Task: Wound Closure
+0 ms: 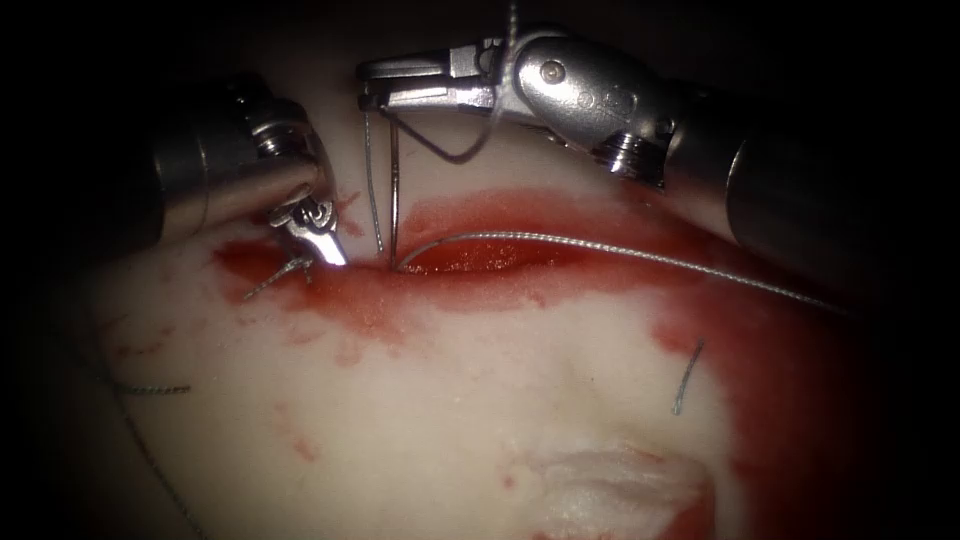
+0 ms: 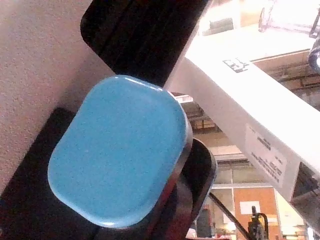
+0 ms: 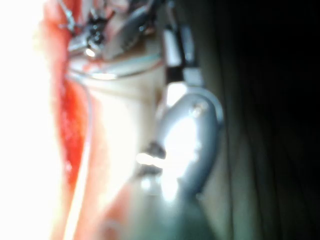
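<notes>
Two tools meet over the left end of the cut (image 1: 470, 255) in the tissue (image 1: 430, 420). Coming in from the right, the right tool (image 1: 365, 85) has its jaws nearly together, pinching the thread (image 1: 373, 190), which hangs straight down from the tips to the cut's left end. Beside that strand a darker, stiffer line, possibly the needle (image 1: 395, 190), also drops from those jaws into the tissue; which it is cannot be told. A dark loop sags just behind the jaws. Below and to the left of that tool, the left tool (image 1: 325, 245) points down at the tissue, its tip touching a short thread end; whether its jaws grip anything cannot be made out. From the cut's left end a long strand runs right, away from both tools, over the red fluid (image 1: 600, 280). Pale bare tissue lies open below the tools. Dark shadow swallows every edge, and a cut end of thread (image 1: 688, 377) lies well apart from both tools
</notes>
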`<state>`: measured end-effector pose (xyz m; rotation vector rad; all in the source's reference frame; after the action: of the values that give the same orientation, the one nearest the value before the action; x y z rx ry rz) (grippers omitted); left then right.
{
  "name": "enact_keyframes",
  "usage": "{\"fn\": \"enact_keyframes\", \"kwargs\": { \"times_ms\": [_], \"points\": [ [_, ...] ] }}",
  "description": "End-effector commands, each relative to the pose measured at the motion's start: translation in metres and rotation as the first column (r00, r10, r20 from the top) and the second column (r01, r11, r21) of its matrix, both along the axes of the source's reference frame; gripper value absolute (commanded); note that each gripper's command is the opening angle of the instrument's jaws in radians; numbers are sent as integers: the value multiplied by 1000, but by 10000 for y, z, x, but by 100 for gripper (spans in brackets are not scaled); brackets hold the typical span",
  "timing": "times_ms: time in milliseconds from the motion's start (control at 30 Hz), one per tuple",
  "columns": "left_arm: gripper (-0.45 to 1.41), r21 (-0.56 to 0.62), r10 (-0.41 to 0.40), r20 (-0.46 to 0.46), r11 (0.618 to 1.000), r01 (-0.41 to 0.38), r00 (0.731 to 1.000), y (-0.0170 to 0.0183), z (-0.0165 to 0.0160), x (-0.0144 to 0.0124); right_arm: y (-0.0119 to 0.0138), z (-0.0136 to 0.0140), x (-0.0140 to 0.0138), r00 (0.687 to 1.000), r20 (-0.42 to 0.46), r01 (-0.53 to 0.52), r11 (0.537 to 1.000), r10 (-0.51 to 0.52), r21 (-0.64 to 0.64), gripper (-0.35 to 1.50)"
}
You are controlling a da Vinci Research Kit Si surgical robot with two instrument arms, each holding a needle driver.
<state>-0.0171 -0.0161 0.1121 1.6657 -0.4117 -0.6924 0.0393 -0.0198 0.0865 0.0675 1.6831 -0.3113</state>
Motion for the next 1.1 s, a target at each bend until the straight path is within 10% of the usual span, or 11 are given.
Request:
{"fn": "enact_keyframes", "kwargs": {
  "times_ms": [33,1100],
  "points": [
    [-45,-6,-3,3,1000,3,1000,12,-4,-6,11,2,9,1000,-1,-1,1000,1,-10,-35],
    [-45,-2,-12,13,1000,12,1000,12,-4,-12,3,5,19,1000,-16,-11,1000,11,23,-35]
  ]
}}
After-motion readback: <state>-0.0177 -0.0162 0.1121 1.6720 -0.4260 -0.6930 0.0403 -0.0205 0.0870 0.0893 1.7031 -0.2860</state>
